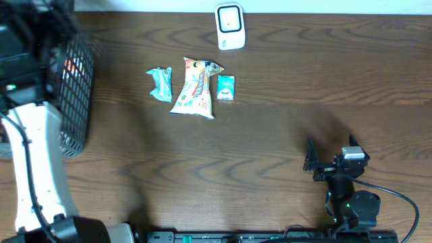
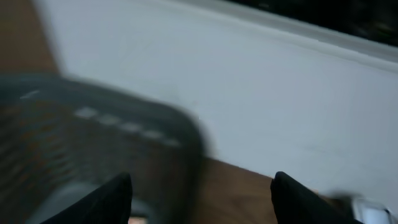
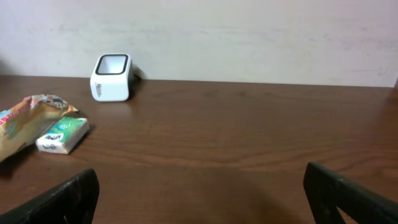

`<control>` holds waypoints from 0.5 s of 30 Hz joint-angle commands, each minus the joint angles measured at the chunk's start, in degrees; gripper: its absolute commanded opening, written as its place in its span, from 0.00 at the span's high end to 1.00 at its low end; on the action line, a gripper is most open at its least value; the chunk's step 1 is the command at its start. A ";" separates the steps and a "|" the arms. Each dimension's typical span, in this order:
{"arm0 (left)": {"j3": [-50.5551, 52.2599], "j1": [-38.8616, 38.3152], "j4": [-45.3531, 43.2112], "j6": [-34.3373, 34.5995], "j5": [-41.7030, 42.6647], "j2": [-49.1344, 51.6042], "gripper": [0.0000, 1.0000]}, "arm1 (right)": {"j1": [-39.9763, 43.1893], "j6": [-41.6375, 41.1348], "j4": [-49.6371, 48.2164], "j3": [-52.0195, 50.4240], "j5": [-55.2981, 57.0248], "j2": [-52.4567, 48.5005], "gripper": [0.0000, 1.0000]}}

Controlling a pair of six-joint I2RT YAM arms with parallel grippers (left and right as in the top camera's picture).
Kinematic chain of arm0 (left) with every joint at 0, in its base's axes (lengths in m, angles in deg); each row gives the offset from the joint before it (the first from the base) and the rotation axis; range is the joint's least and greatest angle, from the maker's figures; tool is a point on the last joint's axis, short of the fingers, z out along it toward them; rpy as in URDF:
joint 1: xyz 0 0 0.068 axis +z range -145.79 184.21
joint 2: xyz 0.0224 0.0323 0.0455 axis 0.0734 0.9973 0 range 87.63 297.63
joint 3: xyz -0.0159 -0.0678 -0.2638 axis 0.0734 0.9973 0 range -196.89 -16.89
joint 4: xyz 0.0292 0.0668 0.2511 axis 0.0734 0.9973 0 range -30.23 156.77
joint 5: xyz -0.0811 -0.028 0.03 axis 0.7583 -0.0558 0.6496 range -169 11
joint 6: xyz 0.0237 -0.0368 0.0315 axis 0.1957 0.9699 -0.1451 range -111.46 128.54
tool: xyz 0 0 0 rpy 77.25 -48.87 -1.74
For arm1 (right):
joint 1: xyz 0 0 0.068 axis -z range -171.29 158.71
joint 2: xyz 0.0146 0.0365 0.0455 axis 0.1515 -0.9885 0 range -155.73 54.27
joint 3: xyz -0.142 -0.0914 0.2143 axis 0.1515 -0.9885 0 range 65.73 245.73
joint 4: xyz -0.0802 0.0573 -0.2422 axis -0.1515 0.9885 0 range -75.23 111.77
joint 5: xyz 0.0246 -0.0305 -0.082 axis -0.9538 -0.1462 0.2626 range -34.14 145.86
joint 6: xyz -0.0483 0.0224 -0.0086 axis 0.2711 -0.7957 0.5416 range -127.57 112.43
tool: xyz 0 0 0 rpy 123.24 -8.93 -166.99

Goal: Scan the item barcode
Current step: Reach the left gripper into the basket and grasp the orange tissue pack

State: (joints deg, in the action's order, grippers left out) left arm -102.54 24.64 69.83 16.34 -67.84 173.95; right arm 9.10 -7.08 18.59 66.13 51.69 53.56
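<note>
**Desk:** What's on the counter (image 1: 270, 135)?

**Me:** I'm taking the scanner (image 1: 229, 25) as my mark. The basket (image 1: 76, 98) sits far to its left, at the counter's edge. My left arm (image 1: 34, 155) reaches over the basket. Its end effector (image 2: 202, 183) looks blurred on my feed, with fingers spread and nothing visible between them.

**Desk:** And the right?

**Me:** The right end effector (image 1: 312, 158) is right of the scanner and much nearer me. It's low over bare wood, spread wide and empty.

**Desk:** And the items?

**Me:** They all lie near the scanner, on my side of it. The bag (image 1: 194, 88) is slightly left. The packet (image 1: 160, 84) is further left. The box (image 1: 225, 87) is almost straight in front, just beside the bag.
</note>
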 commanded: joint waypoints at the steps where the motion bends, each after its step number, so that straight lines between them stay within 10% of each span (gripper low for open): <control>1: -0.09 5.25 -0.15 12.24 -1.97 2.21 0.29 | -0.44 -0.02 0.24 -0.09 0.20 0.33 0.01; 4: -0.09 8.55 0.13 18.32 -1.27 3.98 0.08 | -0.44 -0.02 0.24 -0.09 0.20 0.33 0.01; 15: -0.09 10.32 -4.57 20.92 -1.62 16.79 0.04 | -0.44 -0.02 0.24 -0.09 0.20 0.33 0.01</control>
State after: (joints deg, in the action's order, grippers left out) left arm -102.52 34.76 65.79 33.93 -69.06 187.16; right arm 9.10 -7.08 18.59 66.13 51.69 53.56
